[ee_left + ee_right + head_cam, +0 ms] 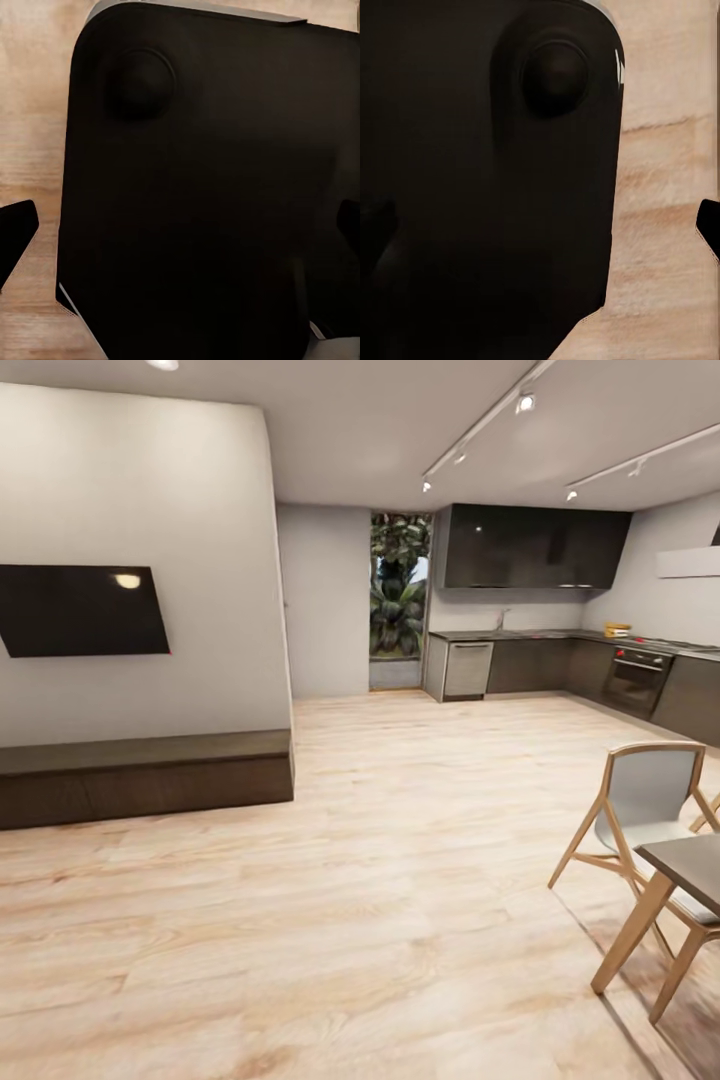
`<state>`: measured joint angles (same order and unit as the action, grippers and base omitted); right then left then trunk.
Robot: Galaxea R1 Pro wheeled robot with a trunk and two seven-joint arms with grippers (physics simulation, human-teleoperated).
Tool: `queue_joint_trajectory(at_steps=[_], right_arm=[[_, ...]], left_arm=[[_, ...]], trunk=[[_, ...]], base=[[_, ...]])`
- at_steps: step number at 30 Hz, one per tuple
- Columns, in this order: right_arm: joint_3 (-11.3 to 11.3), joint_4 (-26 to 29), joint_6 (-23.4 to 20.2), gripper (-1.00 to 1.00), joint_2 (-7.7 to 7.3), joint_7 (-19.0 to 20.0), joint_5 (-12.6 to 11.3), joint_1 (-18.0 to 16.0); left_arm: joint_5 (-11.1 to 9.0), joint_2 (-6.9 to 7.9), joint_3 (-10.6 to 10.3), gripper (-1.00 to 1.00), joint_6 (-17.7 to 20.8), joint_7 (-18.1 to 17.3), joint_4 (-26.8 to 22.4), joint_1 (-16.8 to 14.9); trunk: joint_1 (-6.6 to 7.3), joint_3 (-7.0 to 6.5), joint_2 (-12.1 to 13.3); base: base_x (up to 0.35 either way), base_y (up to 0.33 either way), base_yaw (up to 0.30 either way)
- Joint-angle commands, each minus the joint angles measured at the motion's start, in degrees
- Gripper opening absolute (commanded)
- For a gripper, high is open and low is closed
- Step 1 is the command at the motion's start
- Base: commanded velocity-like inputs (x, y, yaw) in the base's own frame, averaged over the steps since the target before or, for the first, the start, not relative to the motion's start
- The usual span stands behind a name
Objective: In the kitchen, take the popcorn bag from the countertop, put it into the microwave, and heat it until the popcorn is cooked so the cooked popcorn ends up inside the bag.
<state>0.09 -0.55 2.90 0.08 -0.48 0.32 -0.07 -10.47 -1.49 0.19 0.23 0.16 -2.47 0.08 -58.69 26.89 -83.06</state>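
Note:
The kitchen lies far ahead at the back right of the head view. Its grey countertop (520,634) runs over dark cabinet fronts. The popcorn bag, the popcorn and the microwave are out of view or too small to make out. My left gripper (180,232) hangs open over my own black base, with one fingertip at each side of the left wrist view. My right gripper (540,232) also looks open: one fingertip (709,229) shows against the wood floor, and the other is lost against the black base.
A wooden chair (640,810) and a table corner (690,865) stand at the near right. A low dark bench (140,775) under a wall television (80,610) lines the left. The wood floor (400,840) stretches towards the built-in oven (637,678) and a steel dishwasher (467,668).

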Motion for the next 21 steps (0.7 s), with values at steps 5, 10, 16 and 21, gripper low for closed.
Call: queue_joint_trajectory(at_steps=[5,10,16,21], right_arm=[[0.0,-0.05,0.26,1.0,0.01,-0.05,0.03,-0.02],[0.0,-0.05,0.26,1.0,0.01,-0.05,0.03,-0.02],[0.0,-0.05,0.26,1.0,0.01,-0.05,0.03,-0.02],[0.0,-0.06,0.26,1.0,0.01,-0.05,0.03,-0.02]], left_arm=[[-0.43,0.0,-0.01,1.0,0.01,0.02,-0.06,0.01],[-0.44,0.0,0.02,1.0,-0.05,0.02,-0.07,0.01],[-0.43,0.0,0.07,1.0,-0.06,0.02,-0.08,0.01],[-0.43,0.0,0.04,1.0,-0.06,0.02,-0.07,0.01]], trunk=[[-0.03,0.04,-0.02],[-0.03,0.04,-0.02],[-0.03,0.04,-0.02],[-0.03,0.04,-0.02]], base=[[0.325,0.0,0.0],[0.326,0.0,0.0],[0.326,0.0,0.0],[0.326,0.0,0.0]])
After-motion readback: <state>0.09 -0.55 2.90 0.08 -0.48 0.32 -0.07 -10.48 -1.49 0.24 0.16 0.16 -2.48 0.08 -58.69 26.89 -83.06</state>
